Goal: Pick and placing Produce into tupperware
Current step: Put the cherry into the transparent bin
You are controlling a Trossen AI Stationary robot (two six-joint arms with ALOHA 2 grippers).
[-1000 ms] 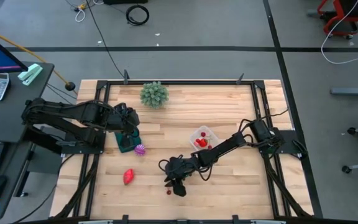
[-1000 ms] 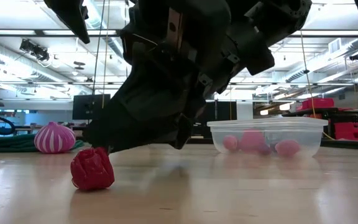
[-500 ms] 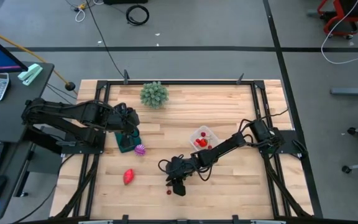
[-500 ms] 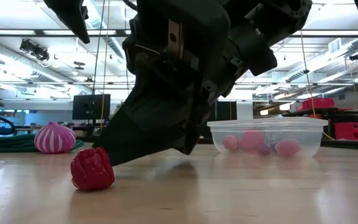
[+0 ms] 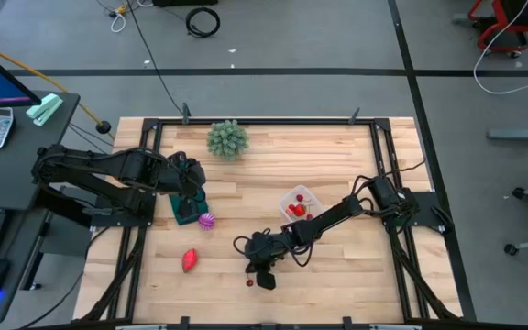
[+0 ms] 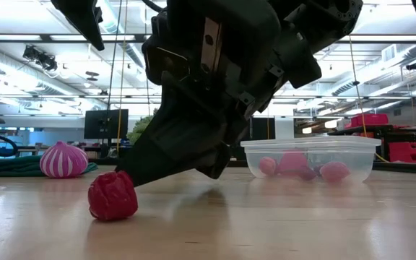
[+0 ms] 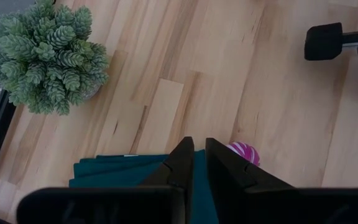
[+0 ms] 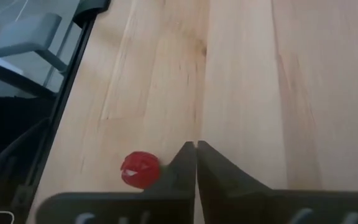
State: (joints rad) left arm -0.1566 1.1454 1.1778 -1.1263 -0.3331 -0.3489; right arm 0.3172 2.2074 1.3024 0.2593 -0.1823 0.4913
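Right hand (image 5: 261, 278) low over the near-centre tabletop (image 5: 337, 275), fingers (image 8: 188, 163) clenched tip to tip with nothing between them. A small red berry (image 8: 140, 169) lies on the wood just beside the closed tips, not between them; the low view shows it resting free on the surface against the fingers' outer edge. Judged from this, the closure missed the berry, and a fresh approach with parted fingers would be needed to pick it up.

The clear tupperware tub (image 5: 302, 203) stands right of centre, farther back than the right hand, beside the stretched right arm. It already holds several red and pink produce pieces (image 6: 295, 164), so the task is partly done. It sits within easy reach of the right arm, which suits short carries from the near area.

Produce outside the tub: the berry at the right hand, a red strawberry-like piece (image 5: 189, 260) near-left, and a purple-pink striped ball (image 5: 207, 220) left of centre, touching or just beside a folded dark green cloth (image 7: 123, 171).

Left hand (image 7: 194, 163) waits over the cloth at the left, fingers narrowly parted and empty. A spiky green plant clump (image 5: 227, 139) stands at the far side, no part of the task.
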